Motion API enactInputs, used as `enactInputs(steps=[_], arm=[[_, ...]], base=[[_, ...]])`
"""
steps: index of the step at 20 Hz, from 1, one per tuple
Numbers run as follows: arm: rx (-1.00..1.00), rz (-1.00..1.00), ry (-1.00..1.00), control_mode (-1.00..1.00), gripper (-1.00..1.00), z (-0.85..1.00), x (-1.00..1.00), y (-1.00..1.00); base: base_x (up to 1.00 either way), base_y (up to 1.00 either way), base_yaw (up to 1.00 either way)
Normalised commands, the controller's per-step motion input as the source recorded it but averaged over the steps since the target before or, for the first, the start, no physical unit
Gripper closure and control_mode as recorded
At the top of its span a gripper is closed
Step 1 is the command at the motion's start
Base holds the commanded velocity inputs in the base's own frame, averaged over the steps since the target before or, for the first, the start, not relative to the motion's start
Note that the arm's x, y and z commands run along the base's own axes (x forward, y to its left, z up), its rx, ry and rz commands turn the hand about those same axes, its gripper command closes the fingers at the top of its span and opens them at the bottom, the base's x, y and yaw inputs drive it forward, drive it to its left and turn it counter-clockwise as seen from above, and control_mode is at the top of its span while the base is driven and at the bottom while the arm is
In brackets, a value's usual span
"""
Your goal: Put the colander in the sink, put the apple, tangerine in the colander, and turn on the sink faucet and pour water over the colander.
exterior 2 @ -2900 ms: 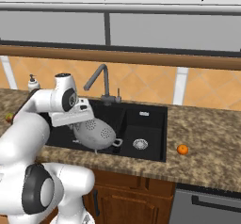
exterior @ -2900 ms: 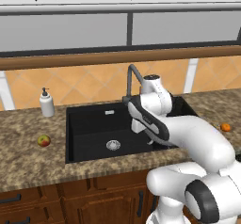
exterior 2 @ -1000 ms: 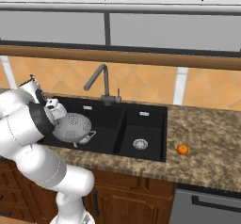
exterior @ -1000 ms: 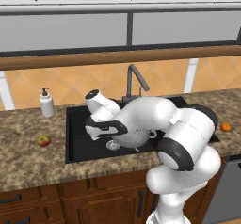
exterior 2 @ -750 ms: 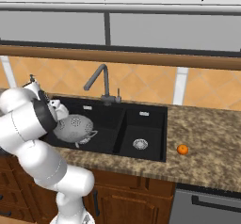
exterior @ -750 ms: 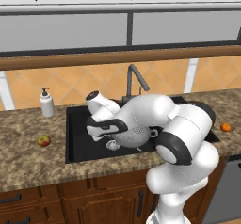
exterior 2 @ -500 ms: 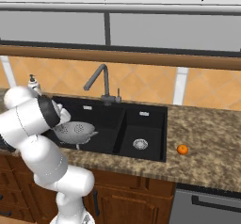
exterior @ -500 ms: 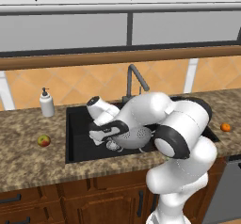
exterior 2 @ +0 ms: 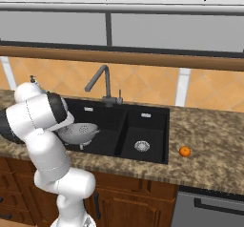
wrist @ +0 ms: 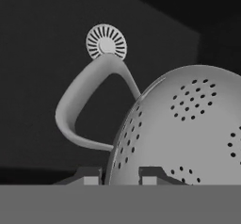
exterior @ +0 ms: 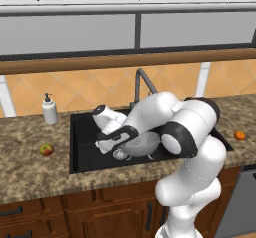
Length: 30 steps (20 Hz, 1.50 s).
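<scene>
My gripper (exterior: 118, 143) is shut on the rim of the grey holed colander (exterior: 143, 143), holding it low inside the large bowl of the black sink (exterior: 80, 154). In the hand view both fingertips (wrist: 92, 174) pinch the colander (wrist: 188, 124) wall beside its loop handle, with the silver drain (wrist: 106, 42) beyond. From the right, the colander (exterior 2: 78, 131) sits bowl-up behind my arm. The apple (exterior: 46, 149) lies on the counter left of the sink. The tangerine (exterior: 240, 135) (exterior 2: 185, 151) lies on the counter to the right. No water is in view at the dark faucet (exterior: 142, 79) (exterior 2: 100, 78).
A white soap pump bottle (exterior: 49, 110) stands at the back left of the sink. The smaller basin (exterior 2: 147, 126) with its own drain (exterior 2: 141, 146) lies to the right. Granite counter runs both sides, with a tiled wall behind.
My arm has carried the colander down and a little further into the large basin. The fruits have not moved.
</scene>
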Motion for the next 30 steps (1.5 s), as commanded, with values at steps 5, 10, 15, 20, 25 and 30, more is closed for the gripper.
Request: enactInputs(steps=[5, 10, 15, 20, 25, 30], arm=[[0.0, 0.0, -0.01, -1.0, 1.0, 0.0, 0.39, 0.0], [-0.01, 0.0, -0.06, -1.0, 1.0, -0.18, 0.44, 0.0], [-0.01, 0.0, -0.15, -1.0, 1.0, -0.37, 0.06, 0.0], [0.0, 0.0, -0.2, -1.0, 1.0, -0.36, 0.02, 0.0], [0.01, 0.0, -0.14, -1.0, 1.0, -0.23, 0.15, -0.11], [0.01, 0.0, 0.0, -1.0, 1.0, 0.0, 0.28, -0.16]], base=[[0.0, 0.0, 0.0], [0.0, 0.0, 0.0], [0.0, 0.0, 0.0], [0.0, 0.0, 0.0], [0.0, 0.0, 0.0], [0.0, 0.0, 0.0]])
